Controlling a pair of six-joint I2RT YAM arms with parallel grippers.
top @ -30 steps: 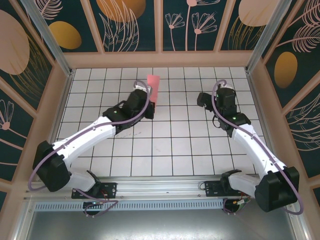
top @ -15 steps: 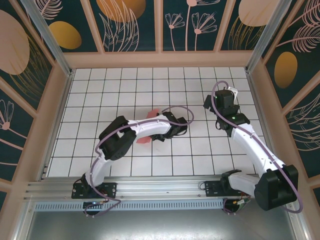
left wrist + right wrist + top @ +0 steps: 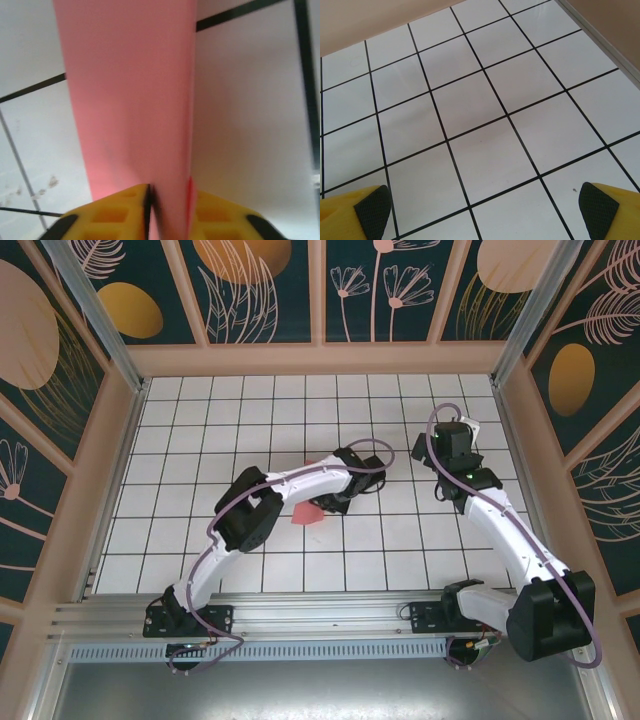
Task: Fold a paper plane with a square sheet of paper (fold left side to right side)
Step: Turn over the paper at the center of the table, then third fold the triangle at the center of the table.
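Two end effectors are mine, and only the left end effector [image 3: 169,220] has to do with the paper [image 3: 130,100] at this moment. The folded pink strip runs up between my yellow fingers [image 3: 117,212], touching the inner face of each, with the jaws only a narrow way apart. Whether they pinch it or merely flank it I cannot tell from the wrist view. From above, my left arm is curled across the middle of the counter [image 3: 200,420], and the paper shows as pink slivers on either side of it, low over the white tiles near the centre. Whether it rests on them or hangs just above I cannot say. My right end effector [image 3: 485,205] is spread wide with nothing in it, hovering over bare tiles well to the right of the paper. I judge the paper to be very light and thin, limp across its width but stiffer along its creases, so it should keep its line if taken along a fold and sag if taken by a loose corner. It likely slides easily on these tiles and crumples easily, so a hard squeeze or a sideways drag could spoil the creases or skate it away. The best hold, as I judge it, is on the layered spine near one end, jaws square across the fold, with light pressure.
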